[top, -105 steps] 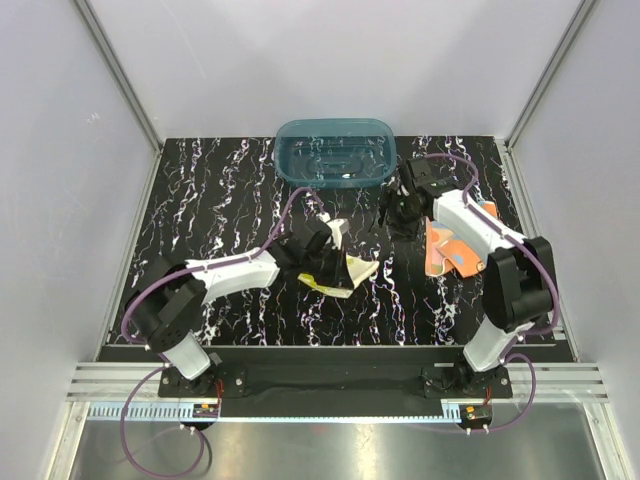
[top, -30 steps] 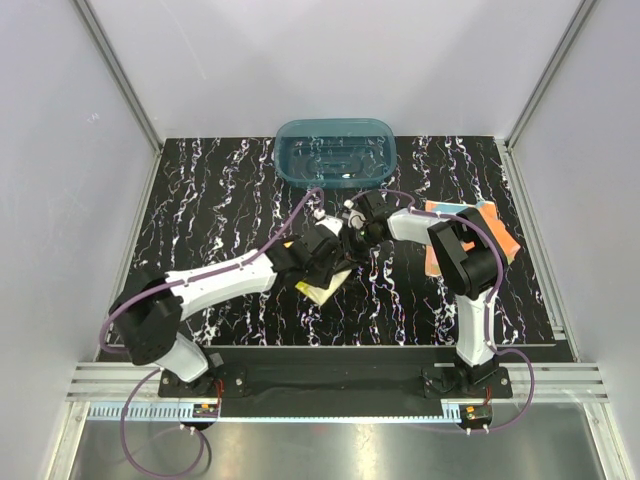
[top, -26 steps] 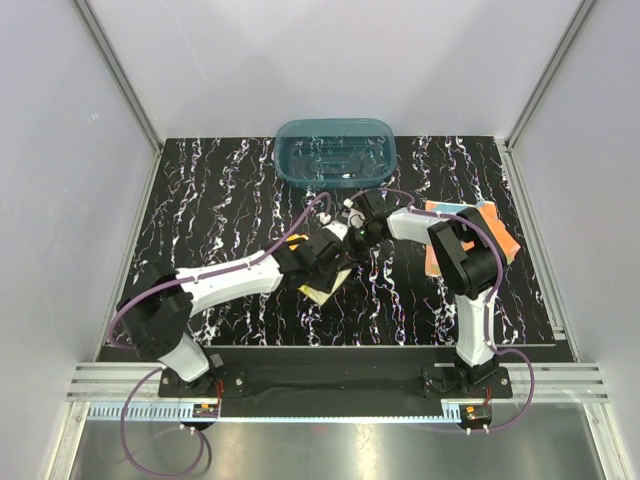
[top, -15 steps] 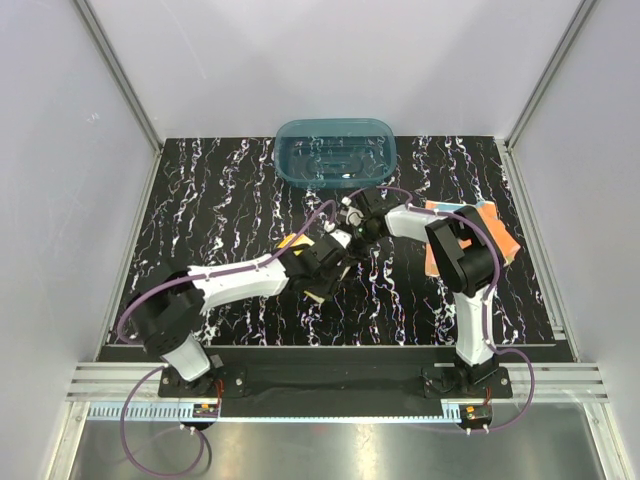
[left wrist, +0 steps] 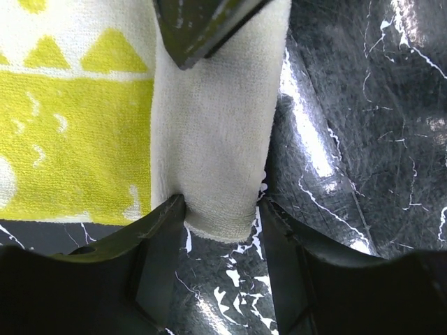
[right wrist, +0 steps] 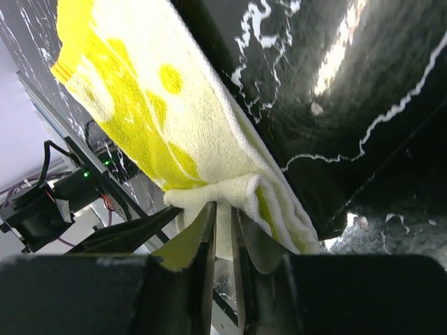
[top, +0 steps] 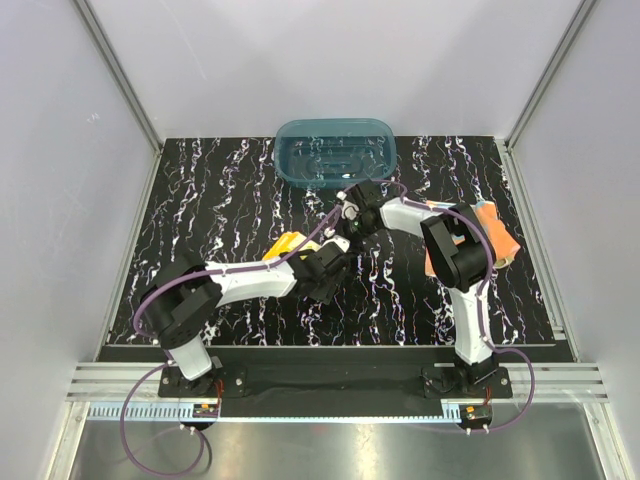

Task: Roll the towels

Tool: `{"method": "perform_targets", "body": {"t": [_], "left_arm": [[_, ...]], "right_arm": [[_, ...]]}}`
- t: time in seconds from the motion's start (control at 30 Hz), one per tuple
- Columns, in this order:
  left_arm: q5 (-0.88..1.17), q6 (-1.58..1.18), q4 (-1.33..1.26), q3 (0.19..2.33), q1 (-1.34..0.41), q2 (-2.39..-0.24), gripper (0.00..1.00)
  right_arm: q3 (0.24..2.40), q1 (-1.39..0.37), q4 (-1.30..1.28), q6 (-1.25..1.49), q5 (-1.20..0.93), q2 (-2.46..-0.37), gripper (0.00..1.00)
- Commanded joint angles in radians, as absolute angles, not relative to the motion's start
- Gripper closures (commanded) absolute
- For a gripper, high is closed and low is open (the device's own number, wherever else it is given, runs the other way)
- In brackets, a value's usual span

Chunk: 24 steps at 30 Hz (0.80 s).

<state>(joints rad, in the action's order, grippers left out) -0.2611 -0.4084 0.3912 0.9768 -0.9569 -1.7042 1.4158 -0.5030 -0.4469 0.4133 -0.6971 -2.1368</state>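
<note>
The left fingers (left wrist: 157,244), about half open, hug both sides of the rolled end of the yellow towel (left wrist: 77,139) at the middle of the bench (top: 210,200). Just beyond, the right fingers (right wrist: 255,251), nearly closed, pinch its edge. If either pulls unevenly or slackens, the loose roll may skew or spring open. To the right lies the orange towel (top: 497,238), seemingly unrolled. Farthest sits the tub (top: 283,160). Count: two towels, one tub, two arms.
</note>
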Motion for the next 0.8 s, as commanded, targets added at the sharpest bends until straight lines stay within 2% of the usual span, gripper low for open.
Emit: {"method": "perform_targets", "body": {"t": [0.0, 0.07, 0.17, 0.2, 0.33, 0.57, 0.77], "left_arm": [[-0.255, -0.399, 0.416, 0.957, -0.957, -1.749, 0.47], [-0.252, -0.402, 0.422, 0.950, -0.959, -1.740, 0.50], [-0.256, -0.402, 0.428, 0.946, -0.959, -1.730, 0.60], [-0.264, -0.403, 0.428, 0.943, -0.959, -1.733, 0.69], [-0.307, -0.410, 0.455, 0.960, -0.959, -1.752, 0.88], [-0.236, -0.414, 0.466, 1.005, -0.959, -1.734, 0.97], [-0.077, -0.440, 0.448, 1.042, -0.957, -1.669, 0.98]], "right_arm": [[1.489, -0.502, -0.488, 0.371, -0.675, -2.166, 0.79], [1.508, -0.492, -0.506, 0.364, -0.681, -2.184, 0.79], [1.543, -0.479, -0.522, 0.350, -0.703, -2.210, 0.79], [1.554, -0.469, -0.525, 0.342, -0.709, -2.217, 0.79], [1.565, -0.448, -0.541, 0.325, -0.729, -2.226, 0.79], [1.511, -0.350, -0.554, 0.295, -0.755, -2.169, 0.73], [1.447, -0.269, -0.580, 0.293, -0.712, -2.071, 0.72]]}}
